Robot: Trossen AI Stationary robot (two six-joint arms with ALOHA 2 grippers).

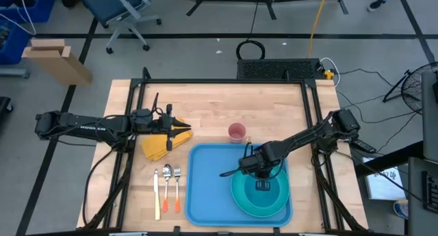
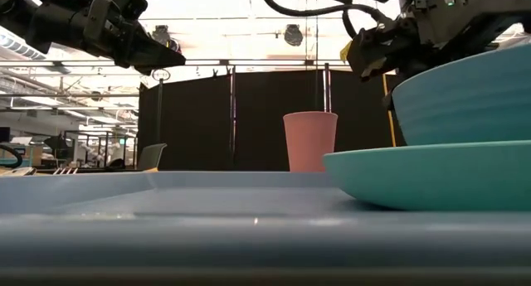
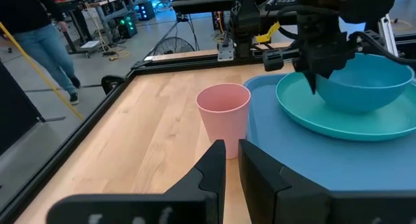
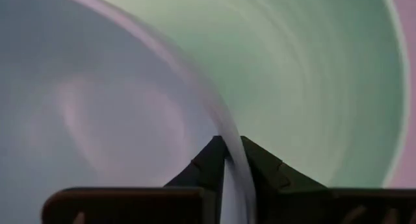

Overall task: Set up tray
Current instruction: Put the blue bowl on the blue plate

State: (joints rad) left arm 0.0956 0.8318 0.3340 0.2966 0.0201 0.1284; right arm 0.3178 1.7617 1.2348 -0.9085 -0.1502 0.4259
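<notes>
The sky-blue tray (image 1: 205, 185) lies on the near middle of the table. On its right part sits a round teal plate (image 1: 237, 193) with a teal bowl (image 1: 268, 189) on it. My right gripper (image 1: 258, 170) is shut on the bowl's far rim. A pink cup (image 1: 237, 132) stands upright on the wood just beyond the tray. My left gripper (image 1: 182, 130) hovers slightly open and empty above a yellow napkin (image 1: 159, 146) lying left of the tray. In the left wrist view the cup (image 3: 224, 113) stands right ahead of my left gripper (image 3: 232, 152). My right gripper pinches the bowl's rim (image 4: 229, 141), one finger (image 4: 209, 160) inside the bowl and the other outside. It comes at the far side of the rim (image 3: 311, 67) from above, pointing almost straight down. The bowl (image 2: 465, 95) is level, its underside down at the plate (image 2: 431, 174).
A knife, a spoon and a fork (image 1: 176, 185) lie side by side on the wood left of the tray, near the table's near edge. Bare wood shows beyond the cup and along the table's right side. A person walks in the room behind (image 3: 45, 36).
</notes>
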